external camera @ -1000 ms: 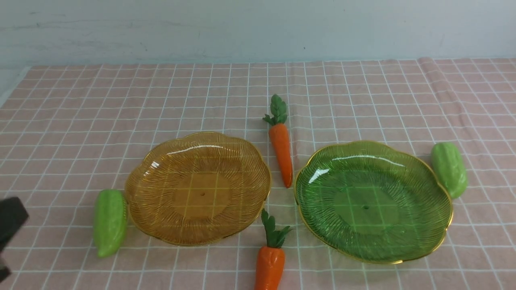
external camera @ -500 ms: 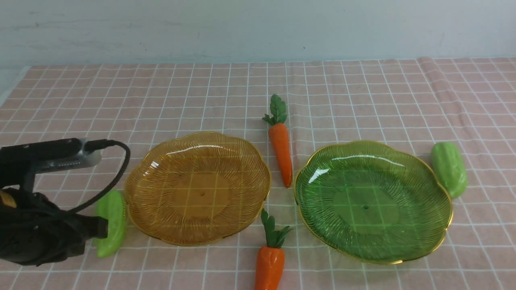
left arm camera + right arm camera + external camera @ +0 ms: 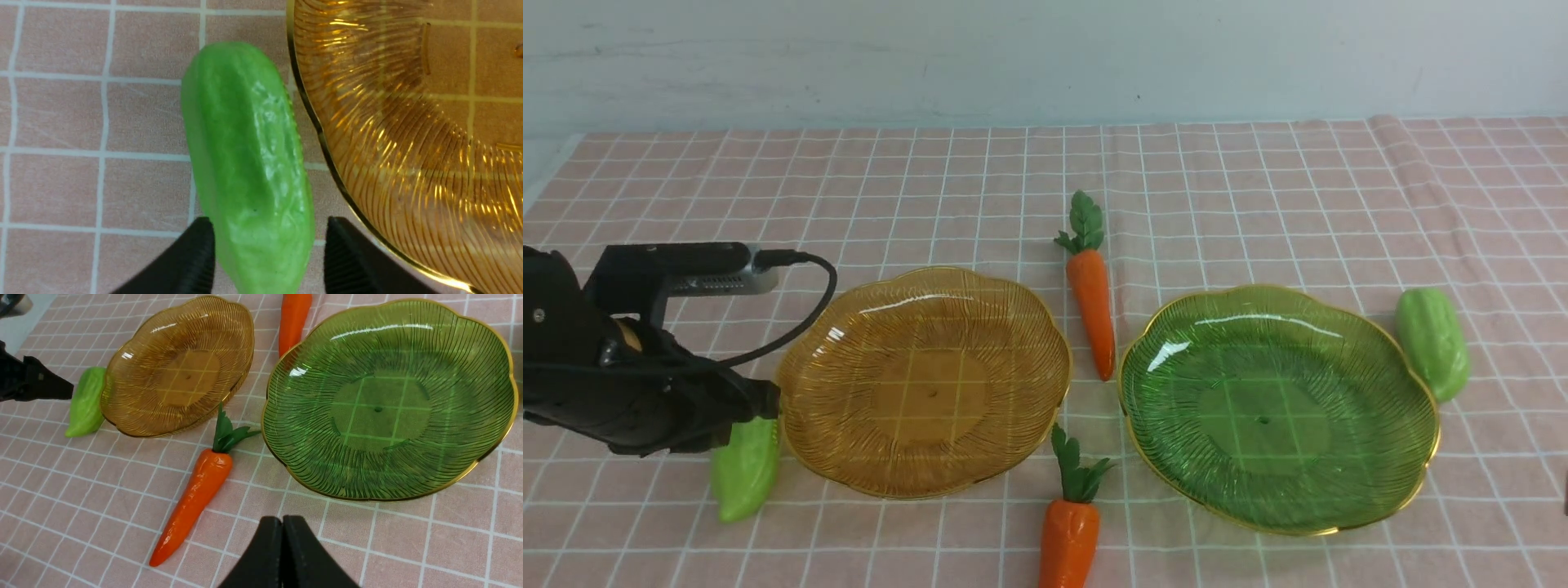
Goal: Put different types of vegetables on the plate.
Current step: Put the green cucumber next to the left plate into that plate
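Beside the amber plate [image 3: 923,461], the left end effector [image 3: 269,245] hovers with tips spread around the near gourd [image 3: 249,163], likely aligning to pinch it; the right end effector [image 3: 282,522] waits pressed together.

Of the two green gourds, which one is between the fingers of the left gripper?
The gourd beside the amber plate, left of it; the left gripper's jaws stand open around its end. The other gourd lies beside the green plate.
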